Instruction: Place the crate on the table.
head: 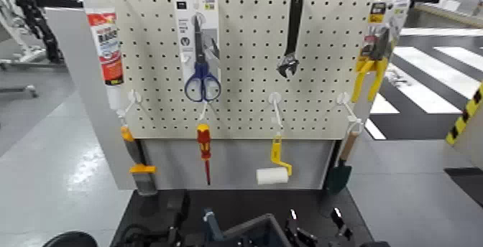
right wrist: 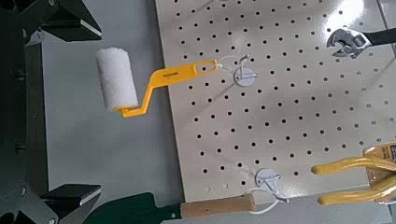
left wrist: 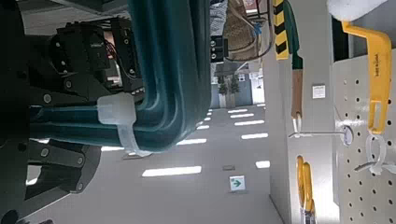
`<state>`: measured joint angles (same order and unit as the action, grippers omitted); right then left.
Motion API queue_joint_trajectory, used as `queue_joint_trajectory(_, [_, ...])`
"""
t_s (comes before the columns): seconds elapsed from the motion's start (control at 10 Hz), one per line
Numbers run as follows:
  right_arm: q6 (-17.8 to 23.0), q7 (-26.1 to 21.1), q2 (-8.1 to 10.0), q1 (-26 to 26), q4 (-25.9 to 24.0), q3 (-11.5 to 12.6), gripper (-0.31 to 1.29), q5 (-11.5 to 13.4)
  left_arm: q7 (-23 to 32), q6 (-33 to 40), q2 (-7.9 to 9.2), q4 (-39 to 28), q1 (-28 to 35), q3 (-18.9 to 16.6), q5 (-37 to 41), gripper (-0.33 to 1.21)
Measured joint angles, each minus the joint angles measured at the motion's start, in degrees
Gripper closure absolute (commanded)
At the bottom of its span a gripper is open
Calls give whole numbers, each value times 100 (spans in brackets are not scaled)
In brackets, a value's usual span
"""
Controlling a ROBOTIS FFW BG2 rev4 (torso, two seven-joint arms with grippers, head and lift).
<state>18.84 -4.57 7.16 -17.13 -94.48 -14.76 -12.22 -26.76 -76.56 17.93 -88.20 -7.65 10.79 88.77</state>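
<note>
Below the pegboard (head: pixel 244 63), the head view's bottom edge cuts off the crate (head: pixel 253 225) and the table's (head: pixel 152 210) near part. The pegboard's top runs out of that view. In the right wrist view, the wrench (right wrist: pixel 378 38) beside the pegboard's upper holes loses its handle end, and the trowel (right wrist: pixel 126 210) below it loses part of its blade. The tube's (head: pixel 108 45) small print is too small to tell.

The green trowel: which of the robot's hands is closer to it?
Right. The right gripper is open just in front of the trowel; the left gripper is farther to the robot's left, holding the crate.
</note>
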Motion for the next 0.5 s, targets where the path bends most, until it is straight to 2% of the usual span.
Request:
queue_joint_trajectory(0.2, [1,0,-3,0,0,-3,15,0,152,1,3,7,-44,-102,-8,119])
queue_joint_trajectory(0.5, [10,0,-6,7,13,-9,15,0,133,-6,47,104,-241,-73,-46,119])
